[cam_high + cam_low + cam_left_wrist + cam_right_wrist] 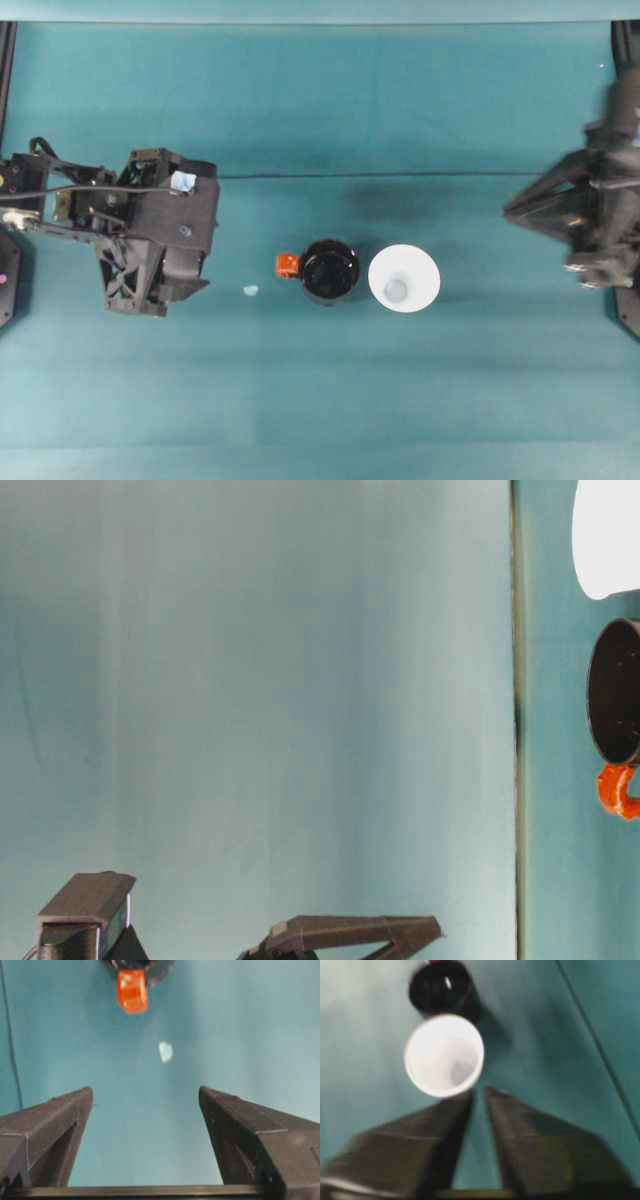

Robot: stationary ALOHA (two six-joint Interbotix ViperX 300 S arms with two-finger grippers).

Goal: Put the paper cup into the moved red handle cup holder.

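Observation:
The white paper cup (pixel 404 279) stands upright mid-table, its open mouth up. Just left of it, and apart from it, is the glossy black red handle cup holder (pixel 330 270), its red handle (pixel 287 265) pointing left. My left gripper (pixel 185 280) hovers well left of the holder. In the left wrist view it (pixel 146 1091) is open wide and holds nothing, with the red handle (pixel 132 991) ahead. My right gripper (pixel 520 208) is far right of the cup. In the blurred right wrist view it (pixel 478 1092) is partly open and holds nothing, just short of the paper cup (pixel 444 1055) with the holder (pixel 442 990) beyond.
A small pale scrap (pixel 250 291) lies on the teal table cloth (pixel 330 400) between my left gripper and the handle. A seam in the cloth (pixel 400 176) runs across the table behind the cups. In the table-level view the paper cup (pixel 605 540) and the holder (pixel 615 690) stand side by side.

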